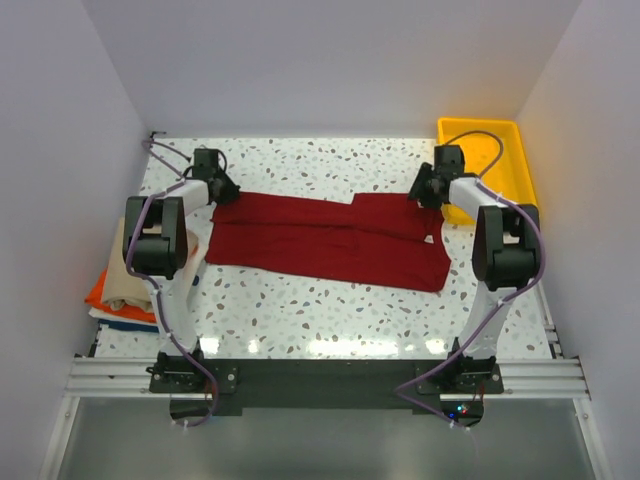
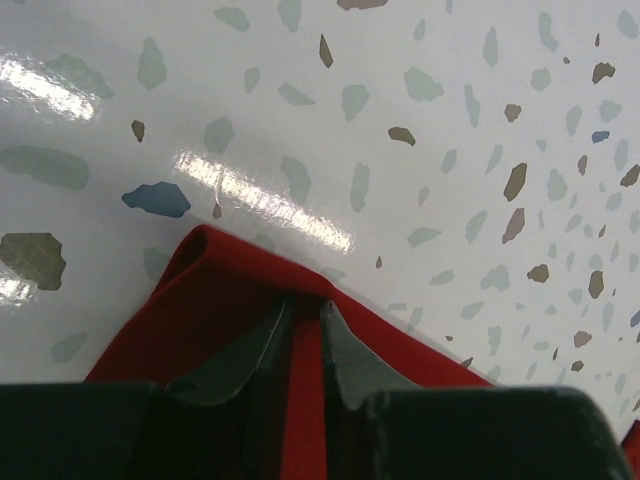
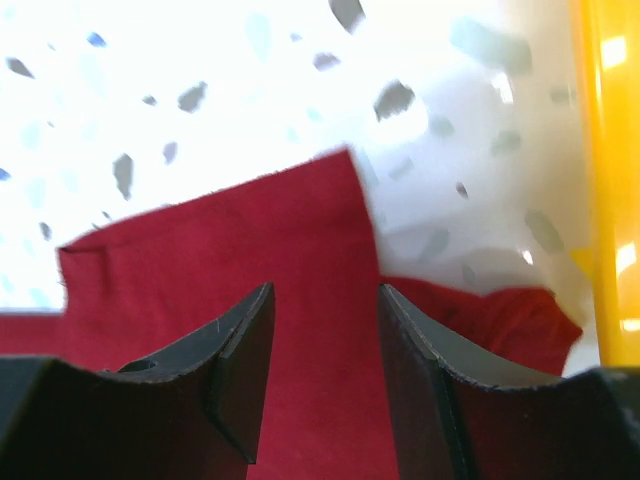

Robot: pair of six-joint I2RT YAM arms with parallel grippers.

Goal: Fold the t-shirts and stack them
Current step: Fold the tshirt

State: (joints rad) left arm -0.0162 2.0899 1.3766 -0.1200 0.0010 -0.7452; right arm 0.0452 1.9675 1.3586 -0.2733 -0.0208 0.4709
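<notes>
The dark red t-shirt (image 1: 330, 240) lies folded lengthwise across the middle of the table. My left gripper (image 1: 222, 190) is at its far left corner, and in the left wrist view (image 2: 305, 305) the jaws are nearly closed with a strip of the red cloth (image 2: 220, 330) pinched between them. My right gripper (image 1: 425, 188) is at the shirt's far right corner. In the right wrist view it (image 3: 322, 290) is open, and the red cloth (image 3: 250, 240) lies beneath and between the jaws. A stack of folded tan, orange and blue shirts (image 1: 120, 285) sits at the table's left edge.
A yellow plastic tray (image 1: 490, 160) stands at the far right corner, just beside my right gripper; its wall shows in the right wrist view (image 3: 605, 150). White walls close in the table on the left, back and right.
</notes>
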